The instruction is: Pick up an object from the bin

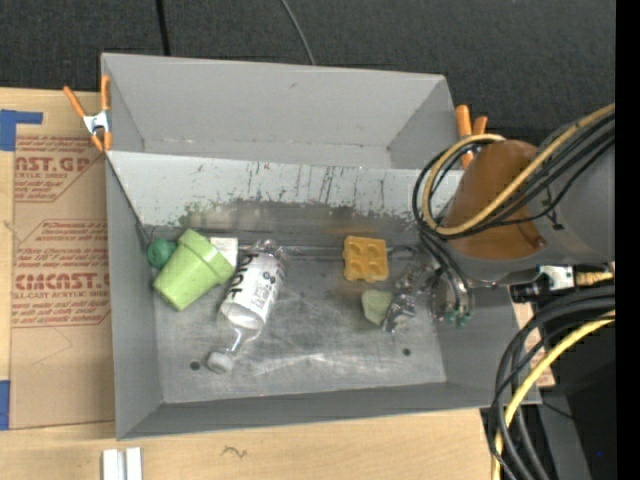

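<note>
Beside a pale lump [376, 308], jaws; lettering on tube [250, 290] unreadable.

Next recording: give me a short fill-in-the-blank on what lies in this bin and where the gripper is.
1. Seen from the camera, the gripper is at the bin's ___ side.
2. The block nearest the gripper is ___ in colour.
3. The white tube lies beside a light ___ cup.
Missing words: right; yellow; green.

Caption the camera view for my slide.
The gripper beside a pale green lump near a yellow block; green cup and white tube lie left.
</note>
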Controlling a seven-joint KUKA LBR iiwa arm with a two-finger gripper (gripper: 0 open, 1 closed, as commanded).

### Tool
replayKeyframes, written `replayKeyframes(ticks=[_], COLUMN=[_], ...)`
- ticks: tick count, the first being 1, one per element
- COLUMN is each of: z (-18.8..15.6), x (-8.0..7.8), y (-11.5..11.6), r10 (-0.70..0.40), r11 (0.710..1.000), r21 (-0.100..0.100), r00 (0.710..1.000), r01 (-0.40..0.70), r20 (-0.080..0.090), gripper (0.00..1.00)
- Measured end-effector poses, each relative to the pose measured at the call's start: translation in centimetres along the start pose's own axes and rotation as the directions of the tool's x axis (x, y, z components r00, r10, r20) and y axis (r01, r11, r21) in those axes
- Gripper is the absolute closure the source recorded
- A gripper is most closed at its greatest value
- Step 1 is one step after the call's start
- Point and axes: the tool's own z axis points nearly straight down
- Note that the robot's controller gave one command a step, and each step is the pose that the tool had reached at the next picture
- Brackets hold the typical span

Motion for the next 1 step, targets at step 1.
replayKeyframes(ticks=[1], z=[-1.56], x=[-0.03], y=[0.01], r10=[0.0], r11=[1.0], r21=[0.0], r00=[1.0], r01=[0.0], r20=[0.001], gripper=[1.0])
